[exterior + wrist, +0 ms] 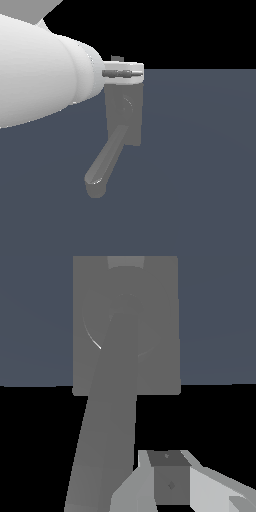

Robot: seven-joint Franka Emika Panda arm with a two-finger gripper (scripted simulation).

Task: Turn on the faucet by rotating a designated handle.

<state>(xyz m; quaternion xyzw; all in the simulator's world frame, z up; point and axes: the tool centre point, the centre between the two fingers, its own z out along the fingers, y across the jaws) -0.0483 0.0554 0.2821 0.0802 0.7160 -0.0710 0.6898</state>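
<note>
The faucet (125,112) is a dull grey block standing on the floor. Its thick rounded spout (104,162) slants down toward the exterior view's left and ends in a downturned tip. My gripper's hand (123,71) sits right at the top of the block, and its fingers are hidden there. In the wrist view the block (160,331) shows a round hub, with a long grey bar (107,426) running out from it. I cannot tell whether that bar is the handle or the spout. Both fingers show beside the bar, apart from it.
My white arm (35,75) fills the upper part of the exterior view's left and hides what is behind it. The dark blue-grey floor (200,175) spreads around the faucet.
</note>
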